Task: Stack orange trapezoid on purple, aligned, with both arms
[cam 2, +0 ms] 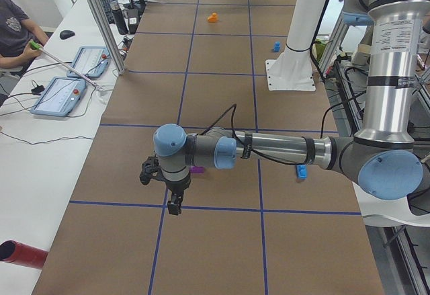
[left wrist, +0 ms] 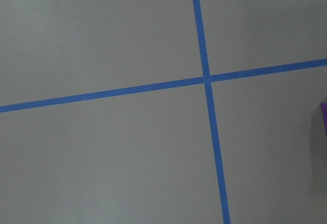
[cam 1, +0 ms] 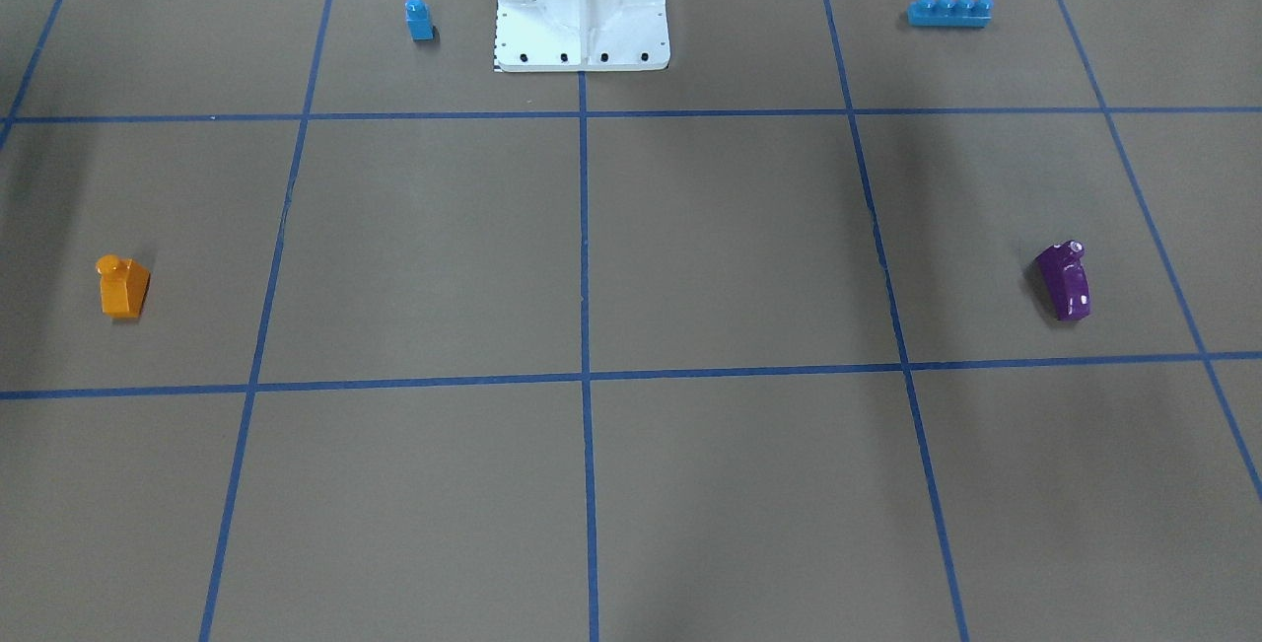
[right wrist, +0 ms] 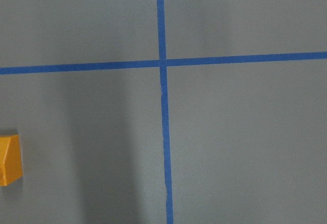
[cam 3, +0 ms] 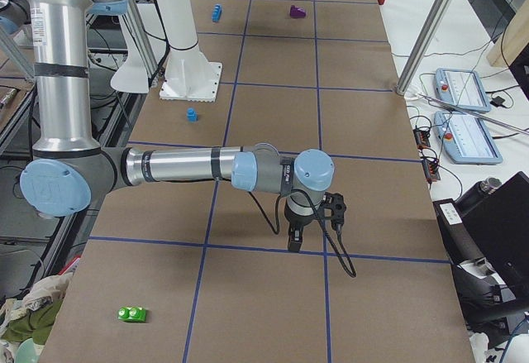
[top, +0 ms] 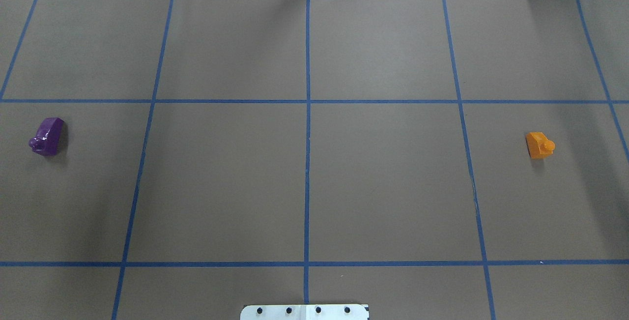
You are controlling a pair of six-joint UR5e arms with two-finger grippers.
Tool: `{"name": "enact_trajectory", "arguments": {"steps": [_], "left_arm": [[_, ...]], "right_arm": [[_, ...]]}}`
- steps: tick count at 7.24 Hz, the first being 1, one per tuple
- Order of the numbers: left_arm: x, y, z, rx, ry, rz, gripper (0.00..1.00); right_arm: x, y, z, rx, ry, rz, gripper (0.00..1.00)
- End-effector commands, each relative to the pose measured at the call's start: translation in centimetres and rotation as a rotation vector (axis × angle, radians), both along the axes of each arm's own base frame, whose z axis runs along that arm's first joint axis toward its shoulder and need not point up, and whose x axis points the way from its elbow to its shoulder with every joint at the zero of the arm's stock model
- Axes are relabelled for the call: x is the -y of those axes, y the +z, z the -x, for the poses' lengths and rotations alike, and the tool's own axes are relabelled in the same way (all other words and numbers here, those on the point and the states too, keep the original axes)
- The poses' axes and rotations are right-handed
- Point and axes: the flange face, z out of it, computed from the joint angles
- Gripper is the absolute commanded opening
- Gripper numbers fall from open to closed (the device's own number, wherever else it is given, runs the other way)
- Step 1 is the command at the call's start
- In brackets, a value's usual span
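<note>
The orange trapezoid (top: 539, 145) lies on the brown table at my right; it also shows in the front view (cam 1: 123, 286) and at the left edge of the right wrist view (right wrist: 9, 160). The purple block (top: 46, 136) lies at my left, also in the front view (cam 1: 1064, 280), with a sliver in the left wrist view (left wrist: 324, 117). My left gripper (cam 2: 174, 206) hangs over the table close to the purple block (cam 2: 197, 170). My right gripper (cam 3: 293, 243) hangs on the orange side. Both are open.
A small blue one-stud block (cam 1: 419, 19) and a blue four-stud brick (cam 1: 949, 11) sit near the robot's white base (cam 1: 582, 50). A green brick (cam 3: 132, 314) lies beyond my right arm. A red cylinder (cam 2: 20, 253) and operator tablets (cam 2: 64, 97) are on the far side.
</note>
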Motion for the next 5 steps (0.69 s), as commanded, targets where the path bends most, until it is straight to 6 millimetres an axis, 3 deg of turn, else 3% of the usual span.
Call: {"name": "enact_trajectory", "arguments": {"steps": [1, 2, 3, 4, 5], "left_arm": [[-0.1, -0.5, 0.0, -0.001, 0.000, -0.009, 1.00], [0.1, -1.7, -0.1, -0.009, -0.009, -0.017, 1.00], [0.2, -3.0, -0.3, -0.016, -0.004, -0.053, 1.00], [1.0, -4.7, -2.7, -0.018, 0.024, -0.085, 1.00], [1.7, -6.0, -5.0, -0.034, -0.028, -0.044, 1.00]], "right_arm": [[0.2, -0.5, 0.0, 0.007, 0.002, -0.010, 1.00], [0.3, -0.5, 0.1, 0.011, 0.003, -0.009, 1.00], [1.1, -1.8, 0.2, 0.027, 0.006, -0.031, 1.00], [1.2, -4.0, 0.2, 0.027, 0.006, -0.074, 1.00], [1.1, -4.3, 0.2, 0.030, 0.009, -0.078, 1.00]]}}
